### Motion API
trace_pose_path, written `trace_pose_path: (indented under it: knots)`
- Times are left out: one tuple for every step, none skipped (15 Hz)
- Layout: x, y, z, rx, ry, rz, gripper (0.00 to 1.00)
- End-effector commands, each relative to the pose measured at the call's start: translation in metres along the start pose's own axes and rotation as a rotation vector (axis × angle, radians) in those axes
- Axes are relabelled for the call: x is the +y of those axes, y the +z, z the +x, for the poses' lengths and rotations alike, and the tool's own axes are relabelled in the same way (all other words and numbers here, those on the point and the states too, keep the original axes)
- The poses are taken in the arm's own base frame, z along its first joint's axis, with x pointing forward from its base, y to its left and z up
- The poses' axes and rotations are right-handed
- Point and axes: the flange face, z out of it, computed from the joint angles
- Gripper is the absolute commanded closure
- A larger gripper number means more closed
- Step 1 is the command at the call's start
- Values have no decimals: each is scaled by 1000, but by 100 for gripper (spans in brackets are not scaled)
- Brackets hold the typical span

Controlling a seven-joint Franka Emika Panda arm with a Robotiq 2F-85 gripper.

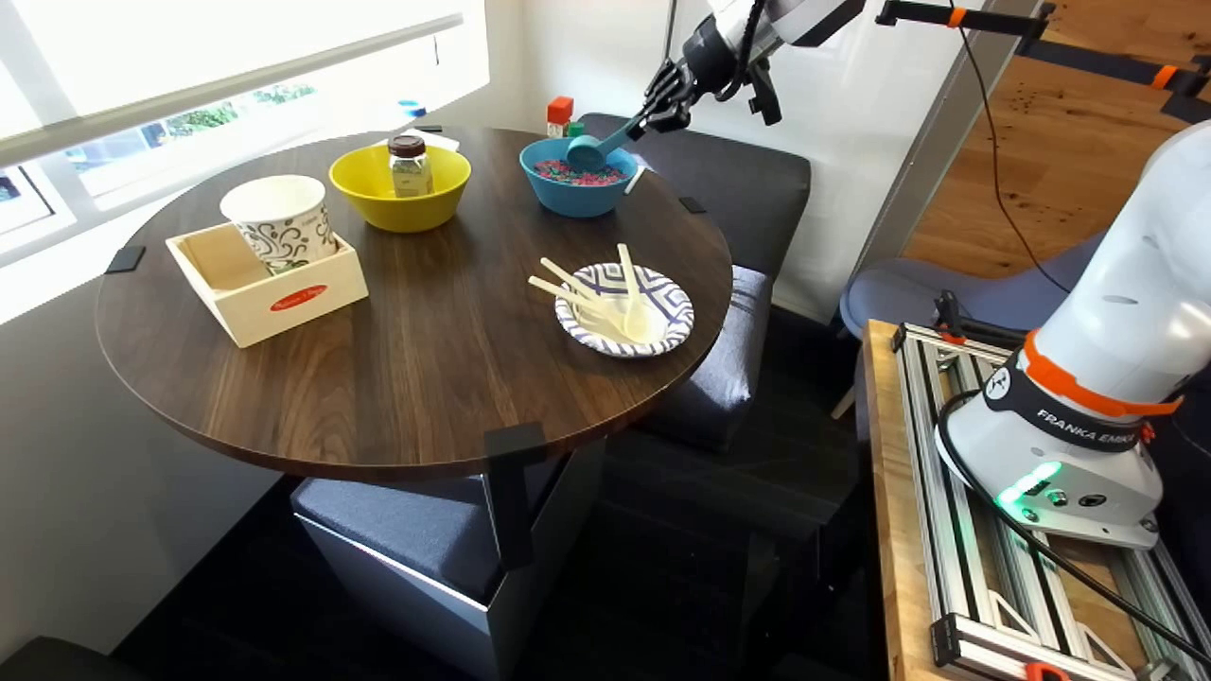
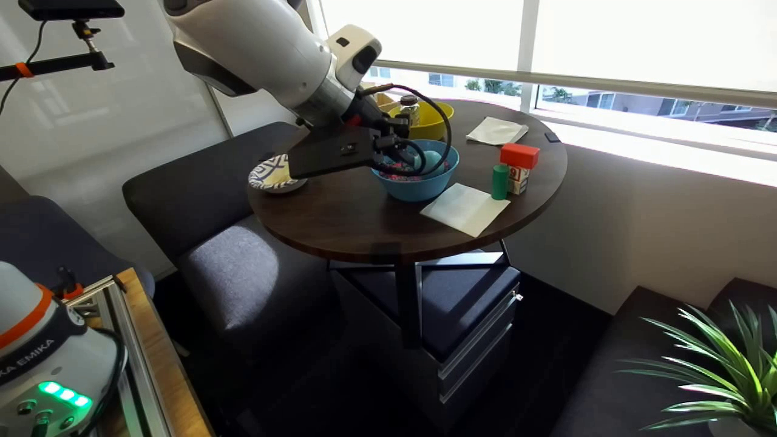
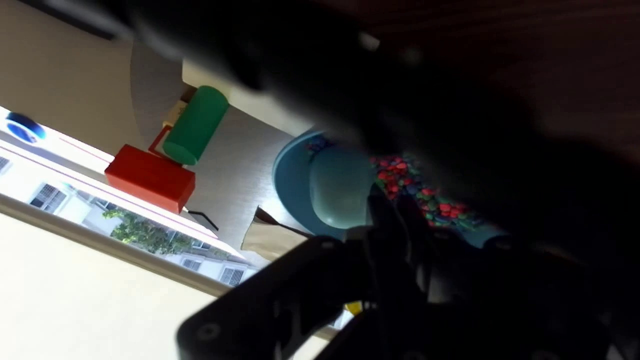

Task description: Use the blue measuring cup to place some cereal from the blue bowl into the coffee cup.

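Note:
The blue measuring cup [image 1: 587, 156] hangs tilted over the cereal [image 1: 558, 172] inside the blue bowl [image 1: 577, 200], at the table's far edge in an exterior view. Its handle slants up to my gripper [image 1: 653, 118], which is shut on it. In the wrist view the gripper [image 3: 391, 200] is very dark, and the pale cup [image 3: 342, 187] shows beside its fingertips, with red, green and blue cereal pieces [image 3: 397, 177] to the right. Whether the cup holds any cereal cannot be seen. The white coffee cup [image 1: 289, 232] leans slightly in the wooden tray on the far side of the table.
A yellow bowl [image 1: 402, 216] with a spice jar [image 1: 411, 170] stands between the coffee cup and the blue bowl. A patterned plate [image 1: 676, 317] with wooden utensils lies nearby. A red-topped box [image 2: 519, 156], a green cylinder [image 2: 500, 182] and a napkin [image 2: 464, 209] sit beside the blue bowl.

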Motion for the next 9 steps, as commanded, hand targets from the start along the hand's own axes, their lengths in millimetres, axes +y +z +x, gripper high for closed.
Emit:
trace_pose_path:
  knots:
    - [-22,27,-12,-85,-47,75,98]
    - [-28,32,-16,-97,-39,134,98]
    - [-31,35,-19,-112,-26,180,98]
    - [-32,35,-19,-114,-9,214,98]
    - [-28,34,-15,-109,14,237,98]
    - [-25,32,-12,-101,37,266,98]
    - [-22,30,-9,-92,60,297,98]
    - [-19,28,-7,-82,87,332,98]
    - [-16,27,-7,-75,117,368,98]
